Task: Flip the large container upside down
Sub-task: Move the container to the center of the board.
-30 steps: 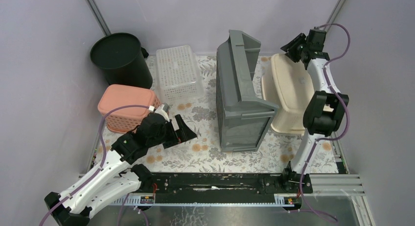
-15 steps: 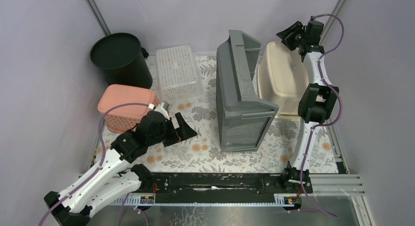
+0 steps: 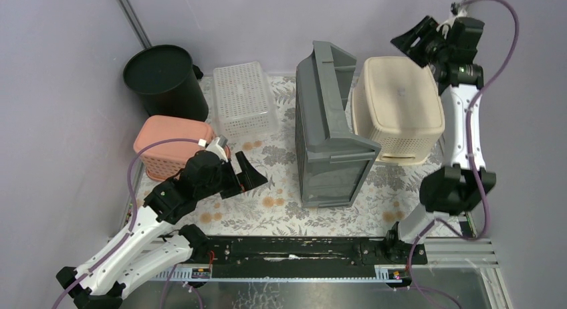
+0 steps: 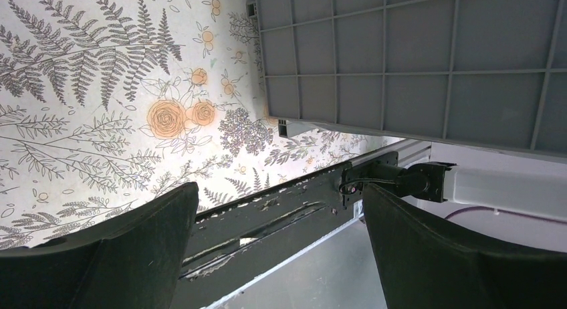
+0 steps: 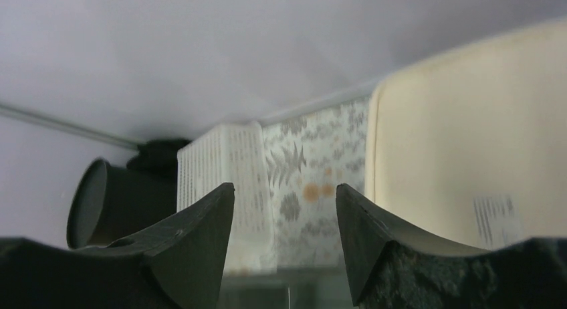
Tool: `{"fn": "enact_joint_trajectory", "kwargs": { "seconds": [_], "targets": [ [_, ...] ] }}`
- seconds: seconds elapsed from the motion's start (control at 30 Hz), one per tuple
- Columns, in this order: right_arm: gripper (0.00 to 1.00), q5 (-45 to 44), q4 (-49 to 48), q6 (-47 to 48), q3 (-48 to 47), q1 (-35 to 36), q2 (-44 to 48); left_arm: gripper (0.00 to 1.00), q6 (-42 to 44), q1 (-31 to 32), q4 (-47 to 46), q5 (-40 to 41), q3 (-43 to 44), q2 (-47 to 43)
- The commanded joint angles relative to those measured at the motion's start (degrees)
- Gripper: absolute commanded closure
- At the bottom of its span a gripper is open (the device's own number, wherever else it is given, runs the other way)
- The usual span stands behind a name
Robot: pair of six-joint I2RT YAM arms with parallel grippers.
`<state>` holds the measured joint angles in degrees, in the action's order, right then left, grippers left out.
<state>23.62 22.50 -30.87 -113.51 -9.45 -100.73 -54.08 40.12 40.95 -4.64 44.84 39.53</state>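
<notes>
**Cream container lies base up; right gripper open above its far edge**

Top view: I take the cream container (image 3: 398, 98) as the task's thing. It sits on the right part of the table (image 3: 267, 205), just beside the grey crate (image 3: 327, 142), and its long axis runs from the back wall towards the arms. Its flat closed face looks upward, so I judge that it is already upside down. The right gripper (image 3: 409, 36) hangs above its far right corner, fingers spread, with nothing between them. The right arm is clearly the nearer one. The left gripper (image 3: 251, 172) is well above the table on the other side of the grey crate, well apart from the container. That crate stands on its side between them and would block any reach from the left. The black bin (image 3: 164, 78), white basket (image 3: 244, 98) and orange basket (image 3: 170, 145) are far to the left.

Left wrist view: the left gripper (image 4: 279, 192) is wide apart and holds nothing. The ribbed wall of the grey crate (image 4: 414, 61) fills the upper right.

Right wrist view: this picture is blurred. The right gripper (image 5: 284, 195) is parted and empty, with the cream container (image 5: 468, 142) to its right. Probably it touches nothing.
</notes>
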Motion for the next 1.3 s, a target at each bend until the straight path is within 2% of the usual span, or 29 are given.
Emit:
{"fn": "enact_joint_trajectory", "kwargs": {
  "seconds": [0.0,0.13,0.33,0.8,1.27],
  "targets": [
    [0.36,3.4,5.3,5.7,17.2,-0.2,11.3,0.00,1.5,0.1,0.9,0.8,2.1,-0.3],
    [0.37,3.4,5.3,7.4,30.2,-0.1,23.0,0.00,1.6,0.0,2.0,0.7,2.6,-0.1],
    [0.35,0.8,6.9,5.1,37.1,0.3,35.2,0.00,1.6,0.0,1.7,0.5,2.0,-0.4],
    [0.26,-1.3,9.3,3.4,50.6,1.5,46.8,0.00,1.6,0.0,1.0,0.0,1.0,-1.0],
    [0.22,-5.8,9.5,4.1,57.1,2.2,50.7,0.00,1.7,0.0,1.0,-0.9,-0.6,-2.4]
  ]
}}
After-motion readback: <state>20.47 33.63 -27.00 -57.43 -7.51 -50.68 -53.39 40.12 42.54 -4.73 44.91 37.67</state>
